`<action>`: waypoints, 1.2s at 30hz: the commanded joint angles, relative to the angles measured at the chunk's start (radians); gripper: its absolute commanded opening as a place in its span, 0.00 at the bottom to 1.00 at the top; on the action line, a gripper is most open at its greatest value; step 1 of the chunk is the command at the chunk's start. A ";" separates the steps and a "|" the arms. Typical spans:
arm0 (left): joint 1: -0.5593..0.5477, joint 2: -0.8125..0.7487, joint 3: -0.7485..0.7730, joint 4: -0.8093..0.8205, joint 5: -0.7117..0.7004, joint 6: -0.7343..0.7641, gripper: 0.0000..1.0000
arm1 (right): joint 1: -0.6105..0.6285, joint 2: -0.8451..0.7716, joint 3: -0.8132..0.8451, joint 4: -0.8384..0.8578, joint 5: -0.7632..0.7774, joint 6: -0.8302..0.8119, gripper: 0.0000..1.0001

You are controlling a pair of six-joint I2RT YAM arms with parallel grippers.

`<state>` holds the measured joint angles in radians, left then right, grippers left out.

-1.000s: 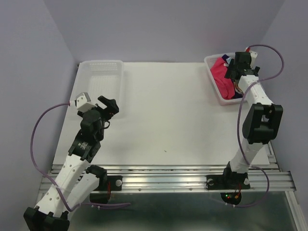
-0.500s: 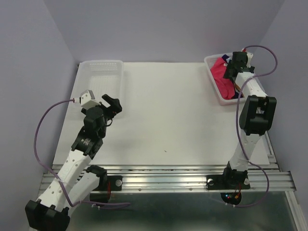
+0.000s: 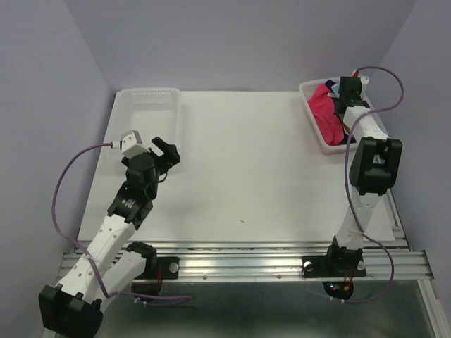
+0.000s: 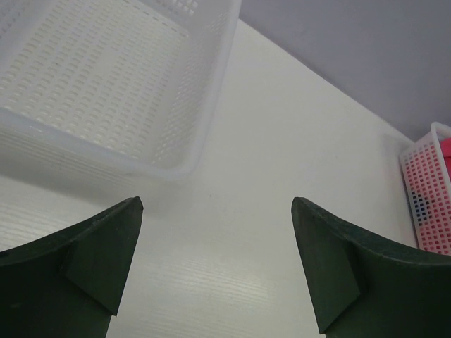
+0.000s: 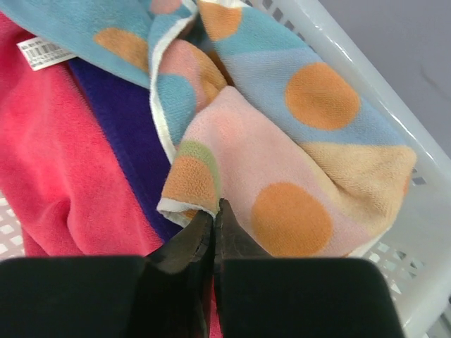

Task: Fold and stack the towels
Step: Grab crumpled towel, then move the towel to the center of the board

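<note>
The towels lie bunched in the white basket (image 3: 311,121) at the back right. In the right wrist view a pastel striped polka-dot towel (image 5: 282,155) lies over a deep purple towel (image 5: 123,134) and a hot pink towel (image 5: 49,169). My right gripper (image 5: 213,209) is shut, its tips pinching the polka-dot towel's white-hemmed edge. From above, the right gripper (image 3: 341,100) reaches down into the basket beside the hot pink towel (image 3: 324,113). My left gripper (image 3: 169,151) hovers open and holds nothing at the table's left side.
A white perforated basket (image 3: 148,113) with nothing in it stands at the back left, just beyond the left gripper (image 4: 215,211); it takes up the upper left of that wrist view. The right basket's wall (image 5: 394,113) rises close beside the right fingers.
The right gripper has dropped deeper into the basket and closed from wide open onto the polka-dot towel's edge. The left arm has swung slightly forward and to the right, still open.
</note>
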<state>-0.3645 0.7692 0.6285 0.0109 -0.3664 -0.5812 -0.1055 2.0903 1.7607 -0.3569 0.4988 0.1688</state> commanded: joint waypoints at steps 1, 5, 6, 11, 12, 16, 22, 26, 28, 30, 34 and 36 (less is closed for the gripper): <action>-0.001 0.004 0.017 0.044 0.000 0.015 0.99 | -0.010 -0.045 0.022 0.096 -0.055 -0.034 0.00; 0.001 -0.007 0.017 0.043 0.010 0.018 0.99 | -0.010 -0.140 0.010 0.111 -0.054 -0.046 0.01; -0.001 -0.017 0.016 0.044 0.012 0.017 0.99 | -0.010 -0.166 -0.001 0.111 -0.058 -0.045 0.01; 0.001 -0.048 0.011 0.046 0.034 0.006 0.99 | -0.003 -0.424 -0.066 0.147 -0.224 -0.012 0.01; 0.001 -0.053 0.011 0.046 0.038 0.003 0.99 | 0.003 -0.453 -0.067 0.144 -0.252 -0.008 0.01; 0.001 -0.084 0.000 0.044 0.063 -0.011 0.99 | 0.149 -0.549 0.044 0.028 -0.267 -0.056 0.01; 0.001 -0.123 -0.006 0.038 0.093 -0.035 0.99 | 0.371 -0.572 0.239 -0.071 -0.383 -0.078 0.01; 0.001 -0.146 0.003 0.018 0.103 -0.054 0.99 | 0.473 -0.529 0.374 -0.094 -0.581 -0.037 0.01; 0.001 -0.157 0.008 0.003 0.107 -0.063 0.99 | 0.500 -0.503 0.442 -0.103 -0.644 -0.006 0.01; 0.001 -0.168 0.008 -0.008 0.106 -0.072 0.99 | 0.506 -0.483 0.454 -0.113 -0.710 0.017 0.01; 0.001 -0.183 -0.001 -0.035 0.089 -0.091 0.99 | 0.506 -0.584 0.169 -0.020 -0.683 0.076 0.01; 0.001 -0.182 -0.004 -0.042 0.081 -0.098 0.99 | 0.506 -0.706 0.000 0.024 -0.550 0.106 0.03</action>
<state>-0.3645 0.6014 0.6285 -0.0277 -0.2668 -0.6582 0.4004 1.5242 1.9793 -0.3916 -0.1383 0.2031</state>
